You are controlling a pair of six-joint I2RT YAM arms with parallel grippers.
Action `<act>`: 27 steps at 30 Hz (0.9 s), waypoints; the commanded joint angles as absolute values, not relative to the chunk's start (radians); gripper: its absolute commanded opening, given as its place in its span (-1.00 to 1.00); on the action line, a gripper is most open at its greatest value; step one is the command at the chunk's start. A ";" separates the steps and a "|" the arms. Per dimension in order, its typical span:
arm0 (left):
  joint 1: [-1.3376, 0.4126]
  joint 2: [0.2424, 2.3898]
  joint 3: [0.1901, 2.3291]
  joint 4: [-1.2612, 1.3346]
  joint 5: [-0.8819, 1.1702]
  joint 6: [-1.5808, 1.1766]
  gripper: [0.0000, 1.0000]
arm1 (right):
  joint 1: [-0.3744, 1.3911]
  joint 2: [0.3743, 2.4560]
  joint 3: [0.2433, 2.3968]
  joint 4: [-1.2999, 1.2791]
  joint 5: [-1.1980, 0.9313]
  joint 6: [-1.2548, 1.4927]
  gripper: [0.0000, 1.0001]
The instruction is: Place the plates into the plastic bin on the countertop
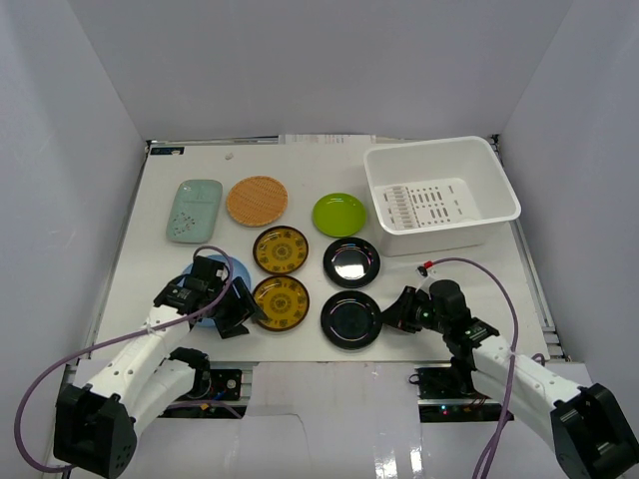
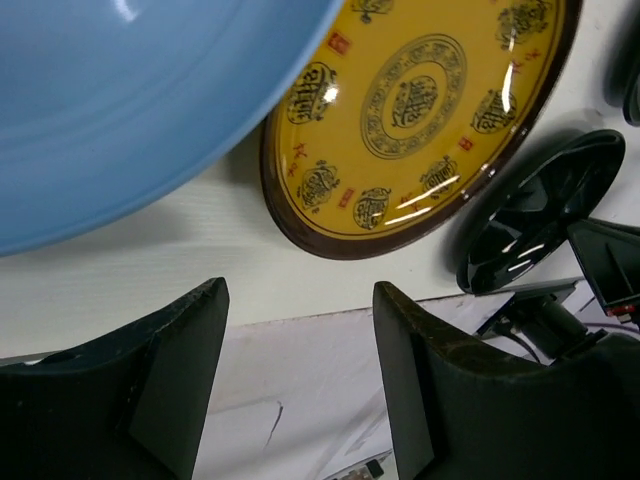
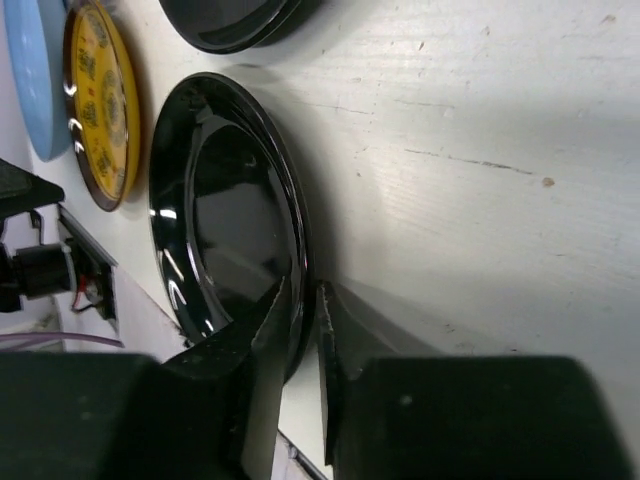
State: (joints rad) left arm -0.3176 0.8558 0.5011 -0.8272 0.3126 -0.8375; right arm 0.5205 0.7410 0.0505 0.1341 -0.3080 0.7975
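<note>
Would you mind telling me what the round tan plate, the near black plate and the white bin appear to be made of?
The round tan plate: looks like woven plant fibre, matte; a fine weave pattern shows. The near black plate: glazed ceramic or melamine, I cannot tell which; high gloss with sharp reflections. The white bin: moulded plastic, smooth, dull, with slots in its bottom.

Eight small plates rest on the flat white countertop, all left of the white rectangular slotted plastic bin.
Far row: pale teal rounded-rectangular dish, woven tan round plate, lime green round plate. Nearer: far amber patterned plate behind near amber patterned plate, far glossy black plate and near glossy black plate just right of them, light blue plate just left.
</note>
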 commanded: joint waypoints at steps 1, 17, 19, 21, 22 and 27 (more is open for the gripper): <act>-0.321 0.850 0.469 -0.718 0.273 -0.903 0.40 | 0.529 0.688 -0.017 0.105 -0.243 0.782 -0.66; -0.379 0.991 0.379 -0.542 0.201 -0.956 -0.14 | 0.529 0.544 0.651 -0.130 -0.214 0.622 -0.85; -0.387 0.985 0.373 -0.532 0.189 -0.957 -0.24 | 0.528 0.636 0.739 -0.129 -0.058 0.556 -0.85; -0.390 0.973 0.365 -0.525 0.176 -0.956 -0.43 | 0.526 0.702 0.851 -0.127 0.143 0.453 -0.85; -0.390 0.971 0.365 -0.523 0.176 -0.956 -0.48 | 0.523 0.775 0.888 -0.130 0.205 0.419 -0.85; -0.405 0.956 0.362 -0.517 0.170 -0.951 -1.00 | 0.447 0.934 1.055 -0.130 0.478 0.232 -0.85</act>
